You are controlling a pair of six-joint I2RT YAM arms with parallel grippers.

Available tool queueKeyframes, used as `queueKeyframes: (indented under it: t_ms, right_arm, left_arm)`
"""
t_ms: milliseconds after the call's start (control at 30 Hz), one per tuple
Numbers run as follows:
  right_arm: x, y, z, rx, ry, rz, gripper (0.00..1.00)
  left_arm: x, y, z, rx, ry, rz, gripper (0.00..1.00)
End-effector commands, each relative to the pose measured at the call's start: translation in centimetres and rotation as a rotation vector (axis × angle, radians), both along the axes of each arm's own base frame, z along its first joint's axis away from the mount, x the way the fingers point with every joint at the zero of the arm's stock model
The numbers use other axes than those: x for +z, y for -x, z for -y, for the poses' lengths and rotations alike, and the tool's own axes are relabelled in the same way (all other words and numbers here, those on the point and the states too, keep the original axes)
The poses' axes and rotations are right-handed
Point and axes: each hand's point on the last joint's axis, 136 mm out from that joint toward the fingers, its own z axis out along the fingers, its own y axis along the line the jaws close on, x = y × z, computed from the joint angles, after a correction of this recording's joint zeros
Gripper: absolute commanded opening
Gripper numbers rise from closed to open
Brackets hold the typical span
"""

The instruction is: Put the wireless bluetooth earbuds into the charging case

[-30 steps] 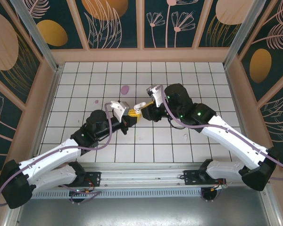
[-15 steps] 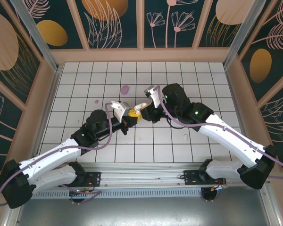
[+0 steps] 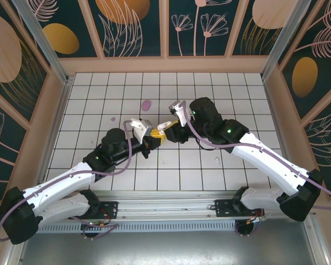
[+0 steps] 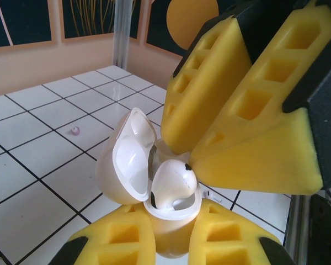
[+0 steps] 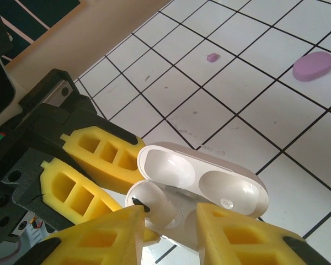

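Right gripper [image 5: 168, 227]: over the last second it has sunk slightly, and the two tools now meet over the middle tiles. Its jaws are parted. In the right wrist view one foam finger [image 5: 107, 234] touches the earbud [image 5: 149, 205], while a gap shows between the earbud and the other finger. I read that as no pinch, though the contact is partly hidden.

Earbud: its rounded white head stands proud of the charging case [image 4: 174, 212]. From the left wrist view it looks to be in a socket, but not fully down.

Charging case: lid [image 4: 129, 157] hinged open and tipped back, both hollows of the lid bare. The base is clamped between the foam fingers of the left gripper [image 3: 153, 138], which has hardly moved in that second and holds the case off the table [image 3: 99, 83].

My reading: the small descent was the seating move for this earbud. A light press may be needed to bring it home.

A second earbud: I cannot make one out in the case. A pale bit [image 3: 217, 160] lies on a tile by the right forearm, too small to name.

Further out: a purple oval [image 5: 315, 65] and a pink speck [image 5: 212, 57], well apart from the work.
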Motion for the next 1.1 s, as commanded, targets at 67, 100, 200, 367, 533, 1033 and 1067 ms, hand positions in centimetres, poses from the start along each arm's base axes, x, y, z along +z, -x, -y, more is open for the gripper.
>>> queueKeyframes:
  t_ms: [67,100,200,367,533,1033,1067]
  right_arm:
    - [0.5,-0.5,0.1,0.010,0.029,0.051,0.32]
    - [0.6,-0.4,0.1,0.015,0.029,0.050,0.32]
    - [0.9,0.0,0.1,0.031,0.017,0.048,0.36]
    - [1.8,0.7,0.5,0.045,-0.010,0.061,0.43]
    - [2.8,0.9,0.8,0.032,-0.033,0.070,0.43]
    - [2.7,0.4,-1.2,0.029,-0.131,-0.016,0.19]
    - [2.5,0.4,-1.4,0.035,-0.132,-0.025,0.17]
  left_arm:
    - [2.7,0.4,0.8,-0.049,0.046,0.055,0.01]
    - [2.6,0.4,0.7,-0.047,0.044,0.055,0.01]
    - [2.4,0.3,0.6,-0.037,0.038,0.056,0.01]
    - [1.9,0.0,0.3,-0.011,0.029,0.054,0.01]
    - [1.7,-0.2,0.1,0.001,0.022,0.059,0.01]
    - [1.4,0.0,-0.4,0.017,0.026,0.088,0.00]
    - [1.4,0.0,-0.5,0.017,0.026,0.091,0.01]
